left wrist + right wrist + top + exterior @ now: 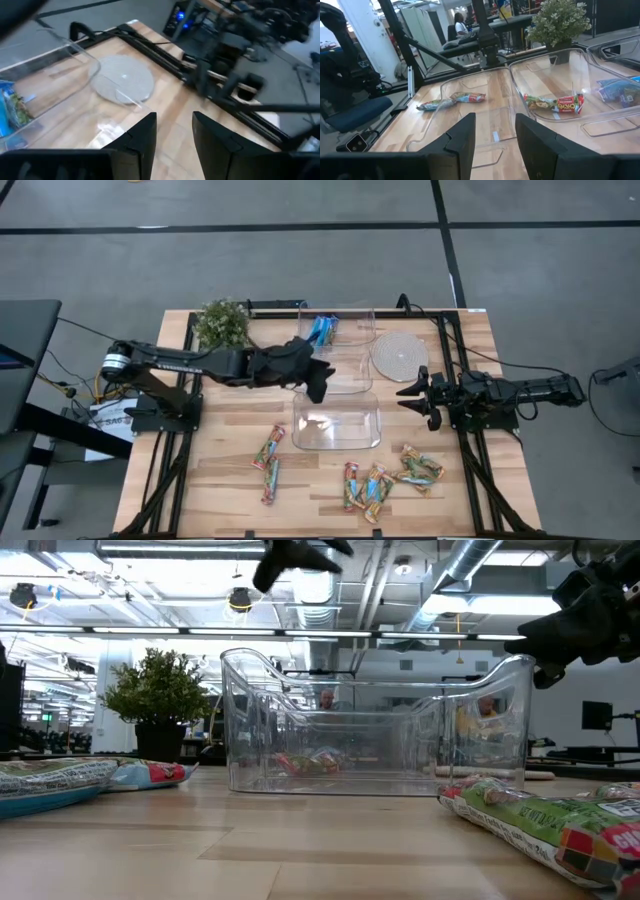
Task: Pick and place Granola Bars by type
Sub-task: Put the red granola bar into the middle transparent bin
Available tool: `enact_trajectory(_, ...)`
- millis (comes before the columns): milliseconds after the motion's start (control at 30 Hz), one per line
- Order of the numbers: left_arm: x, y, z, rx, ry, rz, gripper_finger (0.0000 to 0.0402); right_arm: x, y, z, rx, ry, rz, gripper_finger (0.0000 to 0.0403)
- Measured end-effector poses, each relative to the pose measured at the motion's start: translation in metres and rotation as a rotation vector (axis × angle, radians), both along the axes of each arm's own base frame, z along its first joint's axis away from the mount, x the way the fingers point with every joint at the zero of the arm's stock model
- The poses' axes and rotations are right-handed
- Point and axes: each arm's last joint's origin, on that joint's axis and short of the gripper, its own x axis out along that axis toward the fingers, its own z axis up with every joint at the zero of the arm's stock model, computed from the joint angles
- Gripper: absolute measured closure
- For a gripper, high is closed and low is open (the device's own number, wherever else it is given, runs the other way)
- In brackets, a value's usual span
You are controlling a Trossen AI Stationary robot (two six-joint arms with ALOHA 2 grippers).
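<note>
Red wrapped bar (567,104) in the middle clear plastic tub (352,380) reads "CHEWY". Blue-wrapped bars (321,330) lie in the far clear tub (362,315); the near clear tub (337,442) holds none. Other multicoloured wrapped bars (385,480) are scattered on the pale wooden table (230,470). Left gripper (318,385) hangs over the middle tub, fingers apart, empty. Right gripper (412,392) hovers beside the round woven coaster (399,354), fingers apart, empty. Small potted plant (222,325) sits at the far corner.
</note>
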Motion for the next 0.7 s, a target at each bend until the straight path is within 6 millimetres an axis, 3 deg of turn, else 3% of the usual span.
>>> enact_trajectory(133, -0.025, -0.013, 0.005, 0.018, 0.024, -0.050, 0.0284, 0.000, 0.000, 0.000, 0.000, 0.000, 0.000, 0.0268)
enact_trajectory(333, -0.070, -0.025, -0.004, 0.008, 0.083, -0.099, 0.0284, 0.000, 0.000, 0.000, 0.000, 0.000, 0.000, 0.0270)
enact_trajectory(700, -0.147, -0.037, -0.033, -0.139, 0.088, -0.141, 0.0284, 0.000, 0.000, 0.000, 0.000, 0.000, 0.000, 0.0270)
